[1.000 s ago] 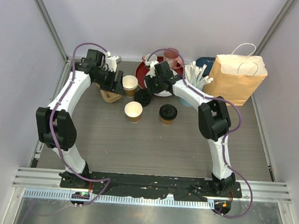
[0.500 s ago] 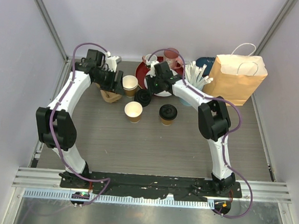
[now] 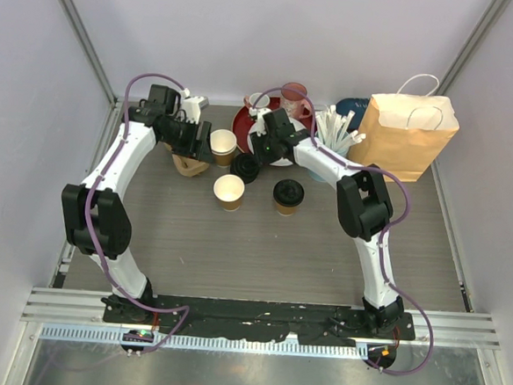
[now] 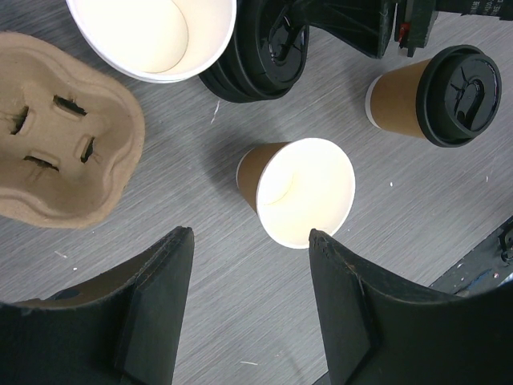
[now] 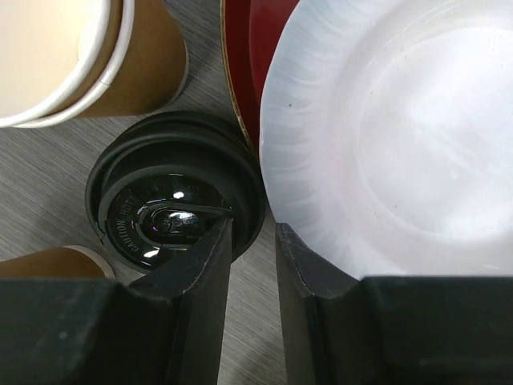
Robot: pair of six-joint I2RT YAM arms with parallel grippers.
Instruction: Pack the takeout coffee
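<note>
Three lidless tan paper cups show: a nested stack of two beside my left gripper (image 3: 200, 144), one (image 4: 300, 196) mid-table. A fourth tan cup (image 3: 288, 195) wears a black lid. A stack of black lids (image 5: 160, 200) lies next to the red tray. My right gripper (image 5: 252, 226) hangs low over that stack, its jaws narrow, one finger over the top lid and the other outside its rim, a small gap still showing. My left gripper (image 4: 250, 234) is open above bare table, the middle cup just beyond its fingertips.
A brown pulp cup carrier (image 4: 56, 136) lies left of the cups. A white plate (image 5: 385, 120) sits on a red tray (image 3: 241, 121) with mugs at the back. Back right stand a light-blue cup of straws (image 3: 335, 132) and a brown paper bag (image 3: 410, 133).
The right jaws have narrowed around the lid stack's rim and the arm has edged slightly left. The left arm and the cups have not moved.
</note>
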